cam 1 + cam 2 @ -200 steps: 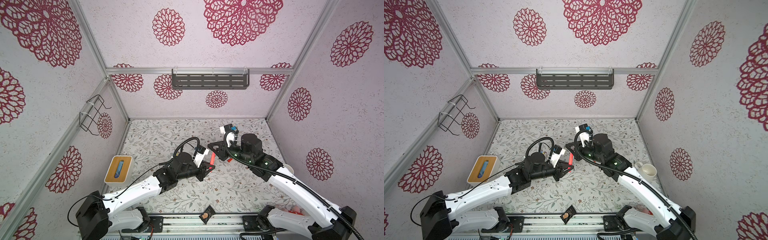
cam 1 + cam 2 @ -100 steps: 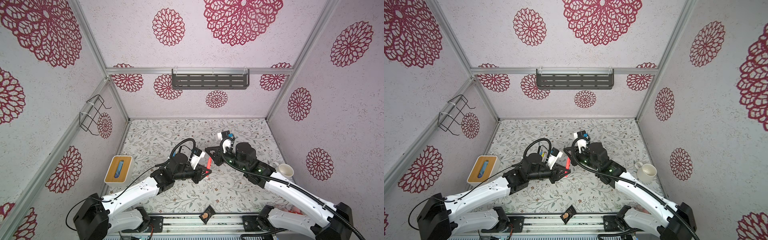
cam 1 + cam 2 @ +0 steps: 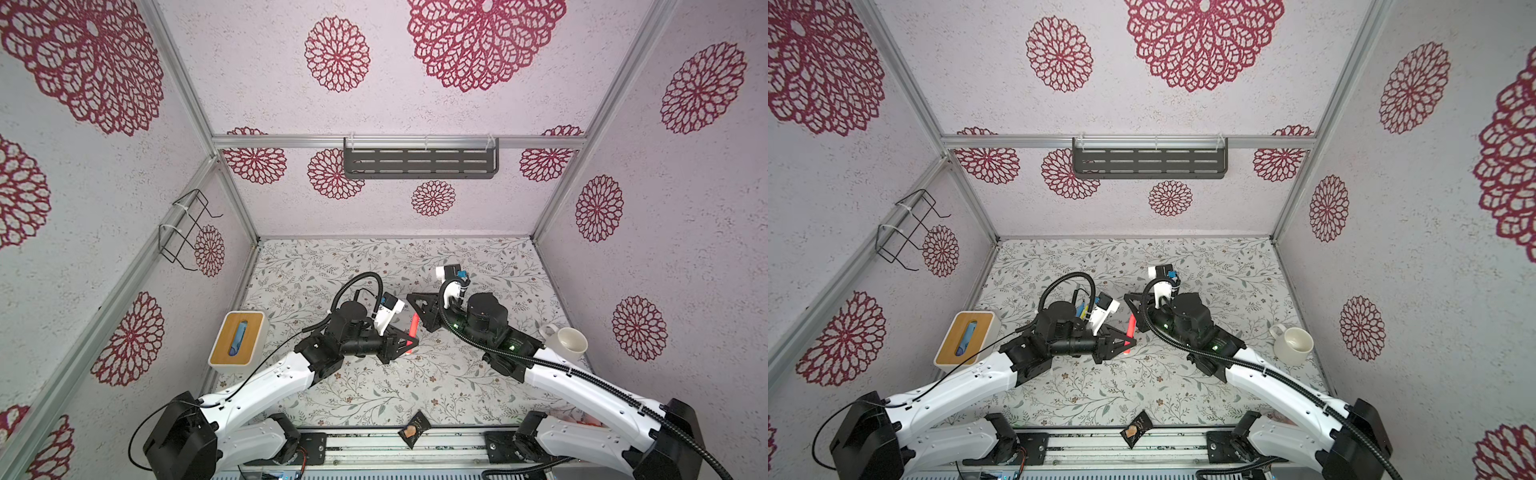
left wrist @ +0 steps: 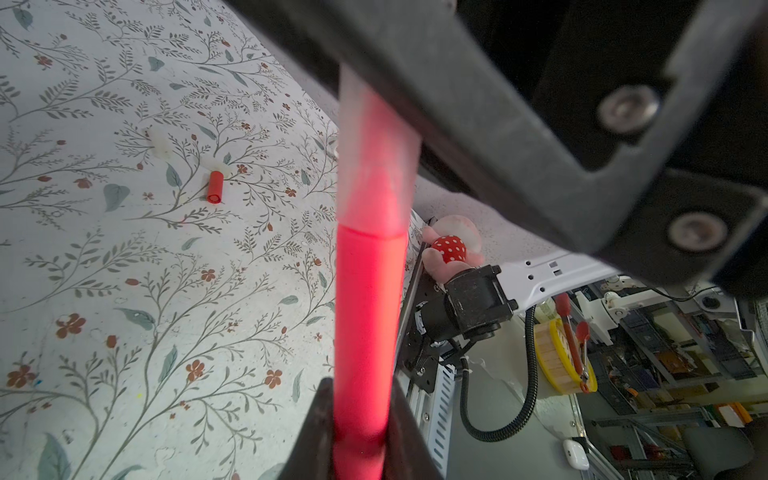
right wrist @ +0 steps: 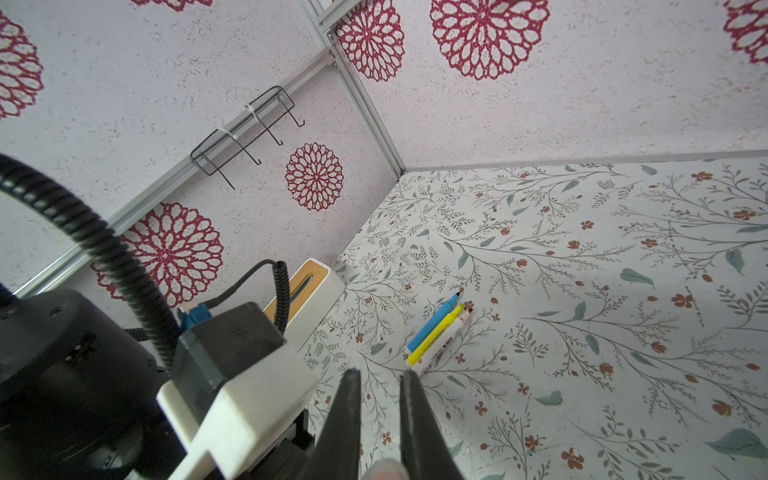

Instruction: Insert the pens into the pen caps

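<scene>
Both top views: right gripper (image 3: 419, 319) (clamping pen (image 3: 413, 332)) shifted, mug (image 3: 567, 343) uncovered

Box (image 3: 253, 332) left, mug (image 3: 567, 343) right — three pens (image 5: 434, 334) side by side between them.

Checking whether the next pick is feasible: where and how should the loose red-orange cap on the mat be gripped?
Grip the red-orange cap across its round sides at mid-length, coming down from above. It lies on its side on the floral mat, so only its flanks are free; a pale piece sits at one end, so closing along its length would likely catch that.
</scene>
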